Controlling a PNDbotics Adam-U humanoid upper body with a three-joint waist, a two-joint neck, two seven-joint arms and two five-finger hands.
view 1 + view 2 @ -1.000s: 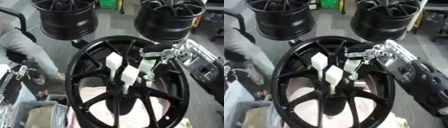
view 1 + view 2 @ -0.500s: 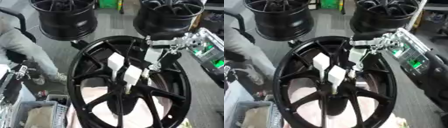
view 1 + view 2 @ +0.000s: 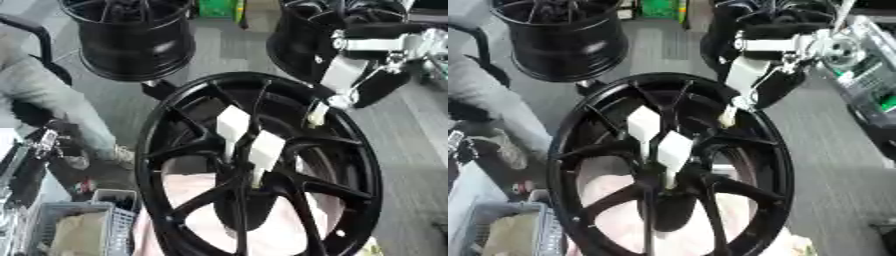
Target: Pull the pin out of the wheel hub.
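Note:
A large black wheel hub (image 3: 354, 150) with several spokes lies tilted in the middle. Two white blocks (image 3: 233, 124) (image 3: 265, 147) stand on the spokes by its centre. My right hand (image 3: 363, 60) comes in from the upper right, above the hub's far right rim. Its fingertips (image 3: 338, 101) pinch a small pale pin (image 3: 317, 116), which hangs over a spoke, away from the centre. At the left edge a dark shape with silver parts looks like my left hand (image 3: 45, 144); how it is held is unclear.
Two more black wheels (image 3: 131, 35) (image 3: 737, 30) stand at the back. A grey crate (image 3: 70, 225) with cloth sits at the lower left, and pink cloth (image 3: 197, 180) lies under the hub. A person in grey (image 3: 44, 95) is at the left.
My right hand has risen from the hub's centre up and to the right, taking the small pale pin with it. The two white blocks have stayed in place.

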